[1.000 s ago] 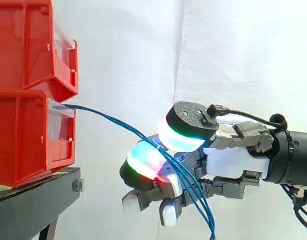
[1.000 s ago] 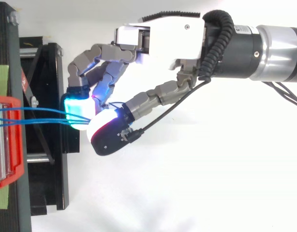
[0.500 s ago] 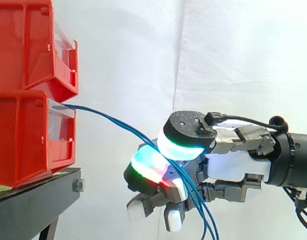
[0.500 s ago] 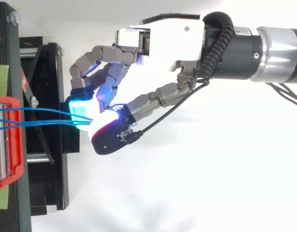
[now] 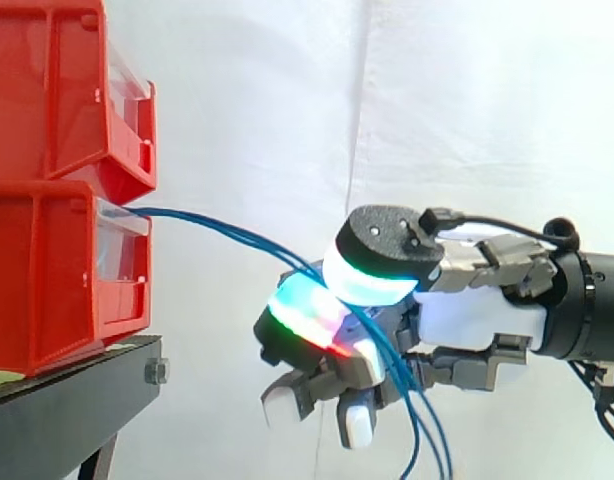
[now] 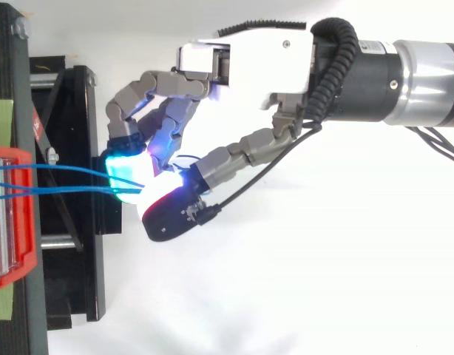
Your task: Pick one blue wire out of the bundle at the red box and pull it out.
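Note:
Thin blue wires (image 5: pixel 217 228) leave the front of the lower red bin (image 5: pixel 47 270) and slope down to the right. They pass between the glowing thumb pad (image 5: pixel 379 268) and a finger pad (image 5: pixel 305 318) of my hand (image 5: pixel 477 315), which pinches them. Past the pinch their loose ends hang down in front of the palm. From above, the wires (image 6: pixel 64 169) run from the red bin (image 6: pixel 27 222) to my hand (image 6: pixel 249 63), whose curled fingers meet the thumb at the wires. How many wires are pinched I cannot tell.
A second red bin (image 5: pixel 47 90) is stacked on the lower one. Both rest on a black stand (image 5: pixel 77 390), its frame seen from above (image 6: pixel 72 111) under my fingertips. A white curtain hangs behind.
My hand has moved slightly right, away from the bin, with the wires still pinched. The hanging wire ends have swung a little to the right.

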`<state>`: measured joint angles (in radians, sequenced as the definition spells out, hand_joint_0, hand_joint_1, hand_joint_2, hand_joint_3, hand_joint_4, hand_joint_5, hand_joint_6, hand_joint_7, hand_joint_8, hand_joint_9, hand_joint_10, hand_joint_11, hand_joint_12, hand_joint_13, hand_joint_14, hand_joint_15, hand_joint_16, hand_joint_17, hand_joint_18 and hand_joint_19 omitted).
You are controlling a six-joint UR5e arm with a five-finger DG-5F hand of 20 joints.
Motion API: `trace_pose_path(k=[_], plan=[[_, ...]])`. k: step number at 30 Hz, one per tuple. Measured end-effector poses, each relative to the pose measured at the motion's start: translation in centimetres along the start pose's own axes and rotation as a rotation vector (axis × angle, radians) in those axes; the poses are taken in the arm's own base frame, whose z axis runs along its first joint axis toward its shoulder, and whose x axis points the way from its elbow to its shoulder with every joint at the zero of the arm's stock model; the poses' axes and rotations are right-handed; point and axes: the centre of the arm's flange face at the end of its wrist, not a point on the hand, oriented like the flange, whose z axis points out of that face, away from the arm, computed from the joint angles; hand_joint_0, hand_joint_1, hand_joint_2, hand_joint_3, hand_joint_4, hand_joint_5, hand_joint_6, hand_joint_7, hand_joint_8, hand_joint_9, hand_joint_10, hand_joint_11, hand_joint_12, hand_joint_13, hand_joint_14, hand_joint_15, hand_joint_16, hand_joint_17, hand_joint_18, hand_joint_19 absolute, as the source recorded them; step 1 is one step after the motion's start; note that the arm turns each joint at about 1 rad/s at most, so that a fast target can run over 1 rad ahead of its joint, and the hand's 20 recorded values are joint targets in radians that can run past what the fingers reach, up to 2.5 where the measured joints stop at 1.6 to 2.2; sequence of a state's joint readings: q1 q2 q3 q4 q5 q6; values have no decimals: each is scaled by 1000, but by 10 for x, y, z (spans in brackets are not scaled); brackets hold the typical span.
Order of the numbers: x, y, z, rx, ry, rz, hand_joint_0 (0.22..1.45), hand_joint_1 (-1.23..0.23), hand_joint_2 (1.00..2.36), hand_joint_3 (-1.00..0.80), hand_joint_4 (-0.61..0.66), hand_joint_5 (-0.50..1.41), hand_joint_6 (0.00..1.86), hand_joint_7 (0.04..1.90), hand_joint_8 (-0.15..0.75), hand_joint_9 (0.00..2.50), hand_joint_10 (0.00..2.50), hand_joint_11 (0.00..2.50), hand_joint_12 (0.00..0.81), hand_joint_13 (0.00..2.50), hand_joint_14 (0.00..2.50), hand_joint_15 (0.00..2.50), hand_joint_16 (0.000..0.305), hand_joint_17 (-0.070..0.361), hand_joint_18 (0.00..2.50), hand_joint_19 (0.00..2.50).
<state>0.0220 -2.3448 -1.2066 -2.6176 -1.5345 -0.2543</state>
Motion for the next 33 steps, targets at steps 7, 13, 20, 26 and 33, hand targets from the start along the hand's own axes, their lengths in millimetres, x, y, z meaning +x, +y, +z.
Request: trace_pose_path(k=[7,13,20,26,33], plan=[[-2,21,-11,69,33,-31,772,-872,1006,-426,244,-166,868,1356,409,993,20,827,459,738,13,386,65,145,913,636],[-5,35,-20,123,50,-44,706,-869,1003,-460,400,-142,830,1418,395,1021,23,776,455,738,13,379,64,144,912,643],[-6,38,-23,139,56,-43,606,-788,1015,-282,418,-105,803,1505,361,1052,20,684,446,745,14,402,63,143,891,693],[-5,38,-23,140,55,-32,593,-739,1012,-227,378,-101,816,1493,375,1056,19,609,475,754,12,388,70,158,911,679],[-7,43,-23,136,50,-11,595,-733,1011,-246,388,-108,831,1443,387,1060,20,636,476,757,12,393,69,156,915,682]])
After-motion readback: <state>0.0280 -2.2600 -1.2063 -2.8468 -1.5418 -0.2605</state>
